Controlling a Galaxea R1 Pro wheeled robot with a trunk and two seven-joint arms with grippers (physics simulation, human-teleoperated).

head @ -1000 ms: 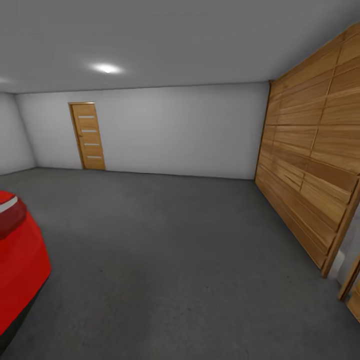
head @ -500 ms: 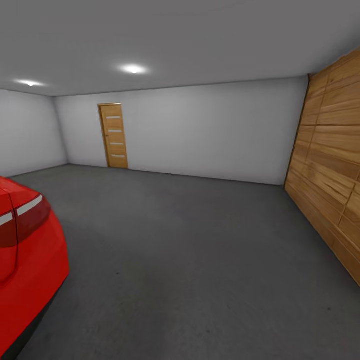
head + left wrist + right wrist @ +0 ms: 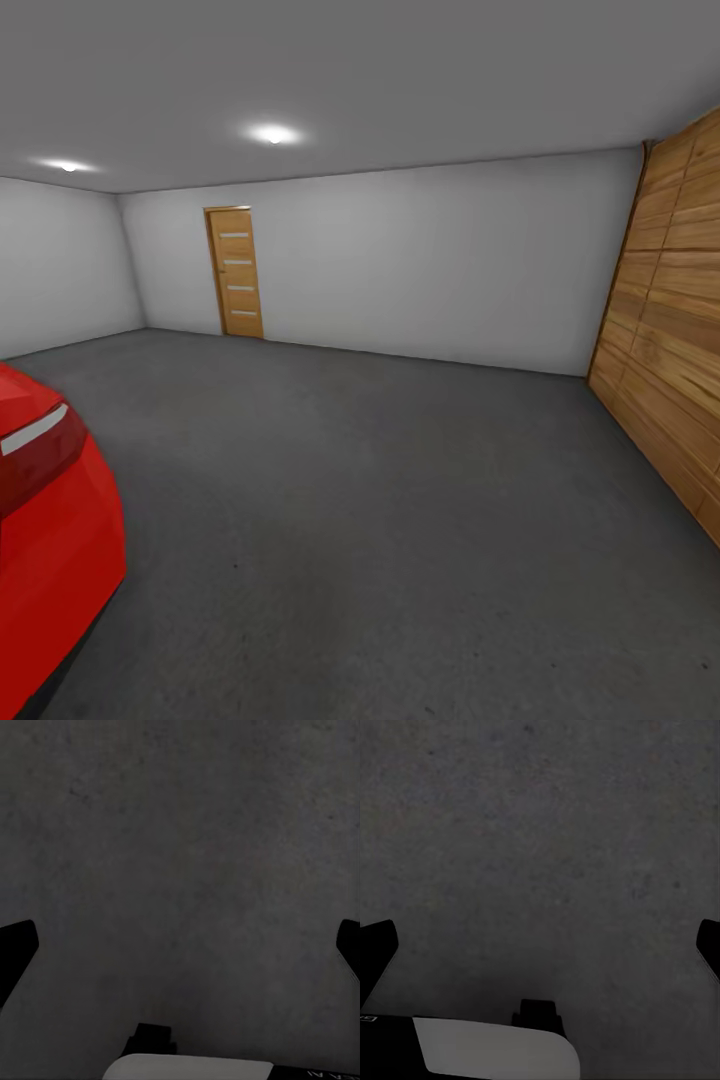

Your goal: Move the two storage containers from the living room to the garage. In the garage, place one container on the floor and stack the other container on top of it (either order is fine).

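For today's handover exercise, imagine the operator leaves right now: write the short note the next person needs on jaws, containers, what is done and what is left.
Left gripper: jaws wide apart, holding nothing, dark grey floor beneath.
Right gripper: the same, open and empty above the concrete.
Place: the garage, with the slatted wooden door at the right, a red car at the left and a small wooden door in the far wall.
Containers: none in these pictures, so no stack can be confirmed.
Left: find both bins, set one on this floor and stack the other on it.
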